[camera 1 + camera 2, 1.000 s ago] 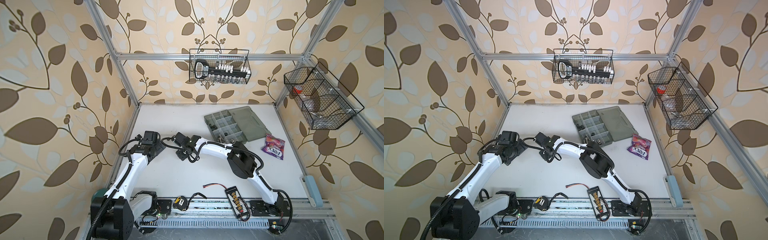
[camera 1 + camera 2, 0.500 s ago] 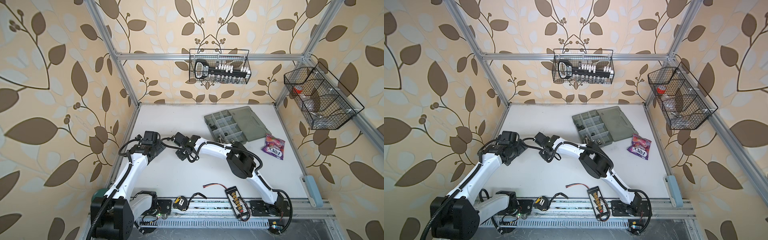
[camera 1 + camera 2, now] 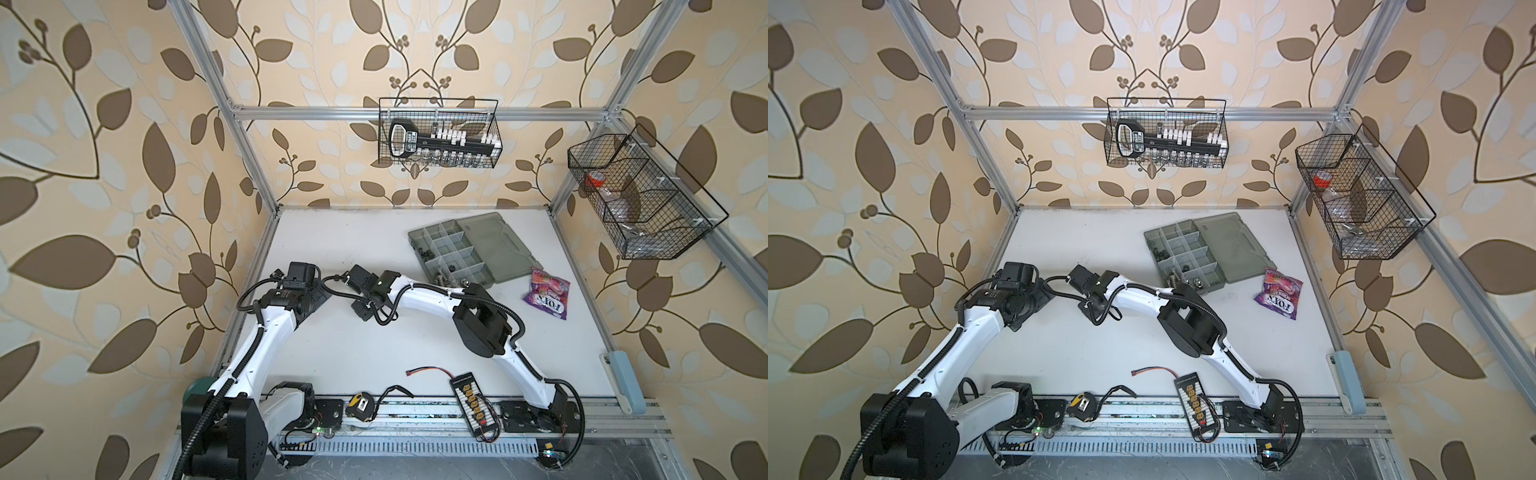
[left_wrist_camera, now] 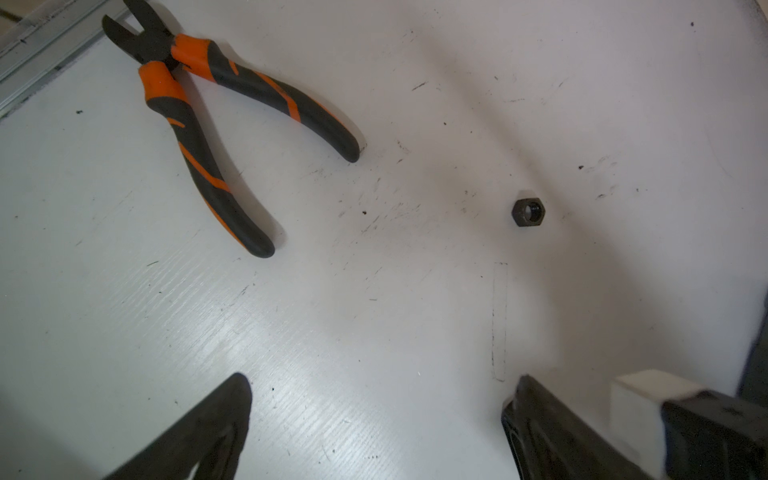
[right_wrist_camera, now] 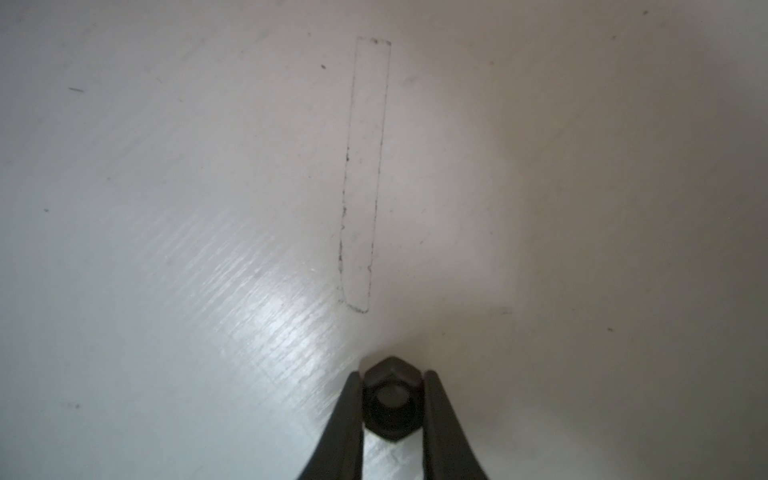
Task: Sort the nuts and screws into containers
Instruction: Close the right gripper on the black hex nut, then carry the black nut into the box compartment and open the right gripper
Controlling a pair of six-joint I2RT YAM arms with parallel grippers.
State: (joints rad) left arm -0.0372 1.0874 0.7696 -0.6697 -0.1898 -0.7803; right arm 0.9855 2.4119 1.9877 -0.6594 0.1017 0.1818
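Black nut (image 5: 390,403) lies flat, hole up, pinched by right gripper (image 5: 391,376). Left gripper (image 4: 374,415) gapes wide. Gray case (image 3: 498,245) holds small metal bits (image 3: 441,274) in its boxes.

Black nut (image 5: 390,401), orange-and-black pliers (image 4: 195,153), white table (image 3: 353,353), grey case (image 3: 494,245), purple bag (image 3: 546,293), brown-leaf pattern on beige wallpaper (image 3: 104,208)

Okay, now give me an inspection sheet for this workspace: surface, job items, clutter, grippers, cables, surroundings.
Surface: white table, scuffed, faint pencilled outline.
Job's things: organizer case open, small hardware in some compartments; loose black nut on the table; gripped black nut.
Clutter: pliers, candy bag, tape measure, charging board.
Grippers: left gripper open, empty; right gripper shut on the gripped black nut.
Cables: red-black lead loose by the front rail.
Surroundings: back basket and side basket, both wire, holding items; leaf wallpaper.
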